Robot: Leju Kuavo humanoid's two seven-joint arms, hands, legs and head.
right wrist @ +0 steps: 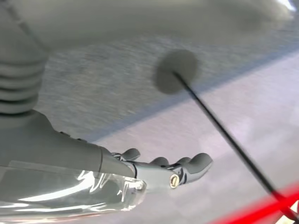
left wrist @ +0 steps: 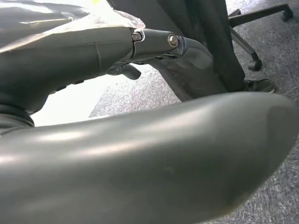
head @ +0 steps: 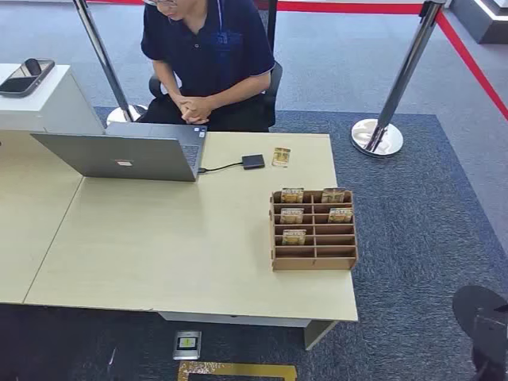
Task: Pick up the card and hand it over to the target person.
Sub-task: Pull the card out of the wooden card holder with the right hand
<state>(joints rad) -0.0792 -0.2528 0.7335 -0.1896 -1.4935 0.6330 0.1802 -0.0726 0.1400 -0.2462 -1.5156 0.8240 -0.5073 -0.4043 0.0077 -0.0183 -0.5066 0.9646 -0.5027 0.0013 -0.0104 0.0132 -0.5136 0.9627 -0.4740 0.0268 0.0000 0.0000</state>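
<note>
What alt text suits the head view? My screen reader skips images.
A wooden card rack holding several cards stands on a beige table, one loose card lying beyond it. A seated person faces an open laptop.

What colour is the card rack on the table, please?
Brown, seen best in the head view: card rack.

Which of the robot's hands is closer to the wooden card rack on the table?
Probably the right. The wooden card rack sits at the table's right end. The right hand hangs over carpet near a stanchion base; the left hand hangs low, facing the person's legs.
</note>
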